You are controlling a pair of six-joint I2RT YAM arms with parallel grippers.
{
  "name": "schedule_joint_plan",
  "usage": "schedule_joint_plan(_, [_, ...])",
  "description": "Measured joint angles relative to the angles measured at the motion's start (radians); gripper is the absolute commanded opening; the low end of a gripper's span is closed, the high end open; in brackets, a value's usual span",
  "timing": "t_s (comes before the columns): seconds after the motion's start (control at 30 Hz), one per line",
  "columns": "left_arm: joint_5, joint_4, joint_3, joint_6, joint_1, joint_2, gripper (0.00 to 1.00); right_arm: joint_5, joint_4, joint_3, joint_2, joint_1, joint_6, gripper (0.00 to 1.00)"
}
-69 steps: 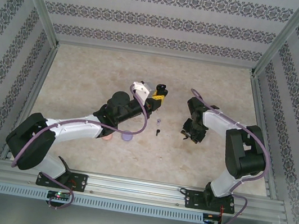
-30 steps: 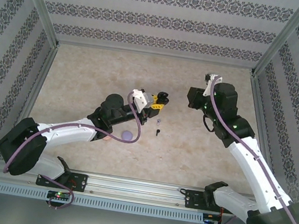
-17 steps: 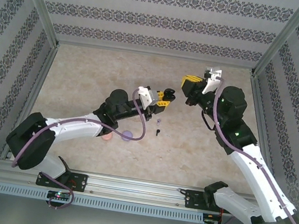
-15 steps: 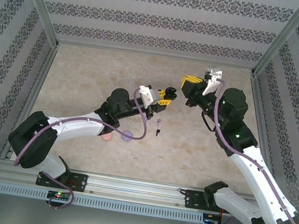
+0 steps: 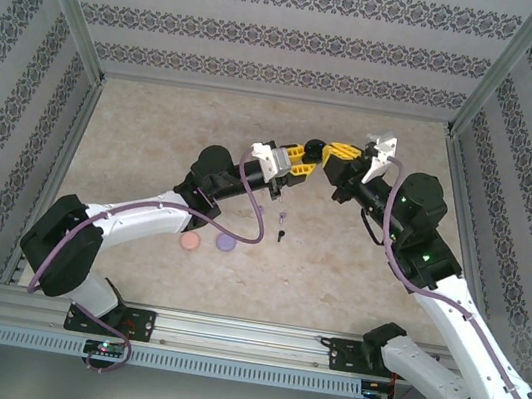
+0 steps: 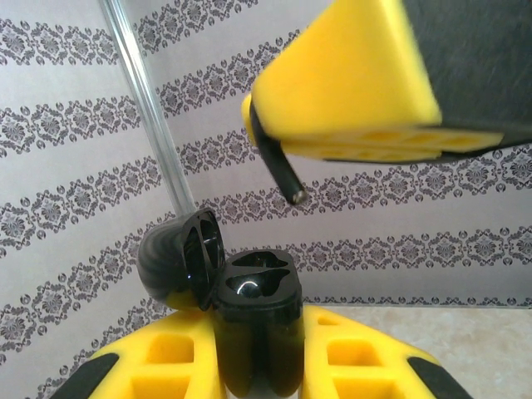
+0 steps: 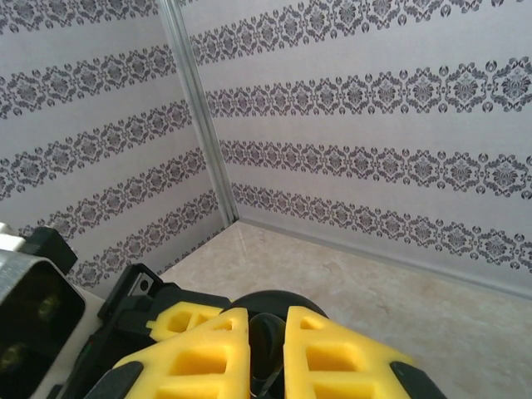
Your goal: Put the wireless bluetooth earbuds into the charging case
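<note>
The glossy charging case (image 6: 259, 291) and the earbud (image 6: 285, 176) are black plastic. The fingers (image 6: 170, 366) are matt yellow plastic, the table (image 5: 144, 140) matt beige.

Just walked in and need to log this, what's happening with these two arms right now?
The left tool holds a black charging case in the air, lid open. The right tool pinches a black earbud close to the open top, not yet inserted. Two loose earbuds, a pink disc and a purple disc lie on the table.
</note>
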Motion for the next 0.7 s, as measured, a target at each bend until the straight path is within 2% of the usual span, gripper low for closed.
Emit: schedule_joint_plan(0.7, [0.029, -0.001, 0.001, -0.009, 0.006, 0.001, 0.0, -0.004, 0.039, -0.009, 0.051, 0.006, 0.006, 0.11])
